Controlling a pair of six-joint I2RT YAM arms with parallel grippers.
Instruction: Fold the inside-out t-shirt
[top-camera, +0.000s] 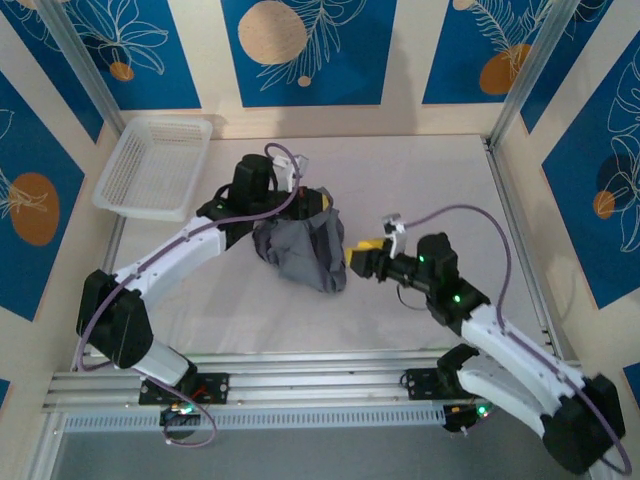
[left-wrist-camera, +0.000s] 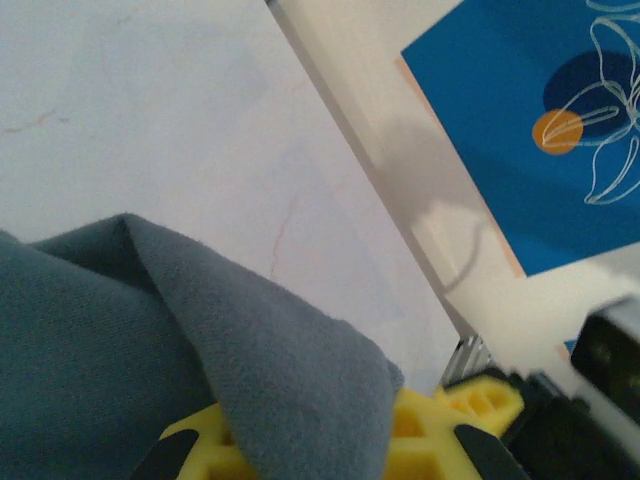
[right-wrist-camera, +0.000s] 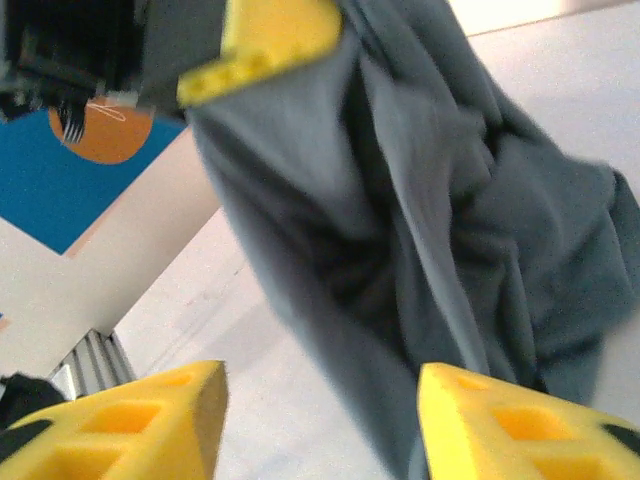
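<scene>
Blue wall panels with pale leaf drawings (top-camera: 300, 50) close in a white tabletop (top-camera: 430, 190), and we work over its middle. At the far left corner sits a white mesh plastic basket (top-camera: 155, 165), well apart from the job, so we judge it plays no part now. Our plain slate-grey soft cloth t-shirt (top-camera: 300, 255) is not spread out. It hangs in a crumpled bunch at the table's centre, its lower folds resting on the surface. It is raised that way because our left gripper (left-wrist-camera: 320, 445) has its jaws pinched tight on a fold near the top, which lets the cloth drop and loosen. Our right gripper (right-wrist-camera: 320, 420) sits just beside the bunch on its right, jaws parted with nothing between them, aimed at the hanging cloth. We judge it is placed there to take a second hold, so that we can pull the shirt open and flat before any fold
</scene>
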